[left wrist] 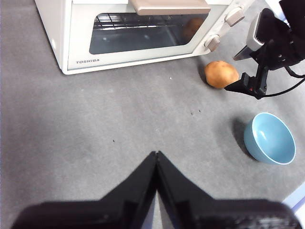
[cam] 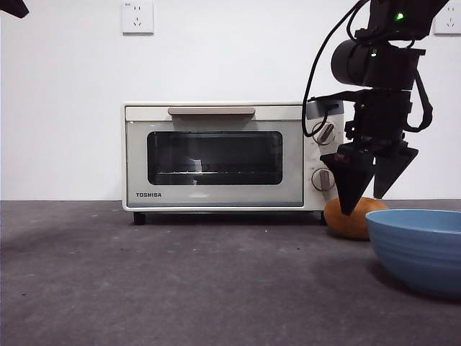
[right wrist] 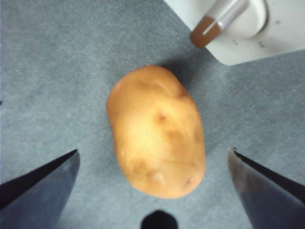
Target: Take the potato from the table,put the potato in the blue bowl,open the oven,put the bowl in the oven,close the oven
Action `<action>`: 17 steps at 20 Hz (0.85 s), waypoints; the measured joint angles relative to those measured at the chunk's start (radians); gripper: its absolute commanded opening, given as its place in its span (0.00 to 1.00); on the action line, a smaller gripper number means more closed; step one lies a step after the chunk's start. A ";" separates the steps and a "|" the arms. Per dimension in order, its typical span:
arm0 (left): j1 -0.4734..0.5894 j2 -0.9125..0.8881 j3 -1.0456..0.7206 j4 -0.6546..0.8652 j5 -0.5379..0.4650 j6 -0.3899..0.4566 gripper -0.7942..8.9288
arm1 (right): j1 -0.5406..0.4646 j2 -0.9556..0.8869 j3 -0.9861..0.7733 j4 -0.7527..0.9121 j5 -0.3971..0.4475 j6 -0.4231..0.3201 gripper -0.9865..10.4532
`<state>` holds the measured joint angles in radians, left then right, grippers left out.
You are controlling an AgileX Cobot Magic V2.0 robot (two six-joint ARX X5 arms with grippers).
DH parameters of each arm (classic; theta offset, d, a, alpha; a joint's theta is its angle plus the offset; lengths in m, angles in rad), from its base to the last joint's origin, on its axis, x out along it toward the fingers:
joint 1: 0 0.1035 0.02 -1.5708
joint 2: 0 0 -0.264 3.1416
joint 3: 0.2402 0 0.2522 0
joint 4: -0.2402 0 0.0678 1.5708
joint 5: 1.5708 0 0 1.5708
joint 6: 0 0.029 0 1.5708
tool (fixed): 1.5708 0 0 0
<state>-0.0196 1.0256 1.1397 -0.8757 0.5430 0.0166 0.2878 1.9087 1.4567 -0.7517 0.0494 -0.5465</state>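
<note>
1. The potato [right wrist: 156, 132] lies on the desk [cam: 144, 281] directly beneath the right end effector [cam: 369, 191], between its two spread jaws, beside the oven [cam: 216, 155] at its knob side.
2. The right end effector is wide open and holds nothing; one jaw tip overlaps the potato in the front view, contact unclear.
3. The blue bowl [cam: 421, 249] sits near the potato, apart from it.
4. The left end effector [left wrist: 156, 160] hovers over bare desk with jaws pressed together, empty.
</note>
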 measured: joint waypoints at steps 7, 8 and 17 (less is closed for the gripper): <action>0.000 0.008 0.000 0.000 0.000 0.000 0.08 | 0.000 0.043 0.000 0.049 0.003 0.000 0.69; 0.000 0.008 0.000 -0.001 0.000 0.000 0.08 | 0.000 0.048 0.000 0.052 0.003 0.000 0.65; 0.000 0.013 0.000 0.000 0.001 0.000 0.08 | 0.000 0.055 0.000 0.056 -0.015 0.012 0.27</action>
<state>-0.0196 1.0389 1.1397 -0.8761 0.5438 0.0166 0.2878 1.9633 1.4567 -0.6952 0.0341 -0.5346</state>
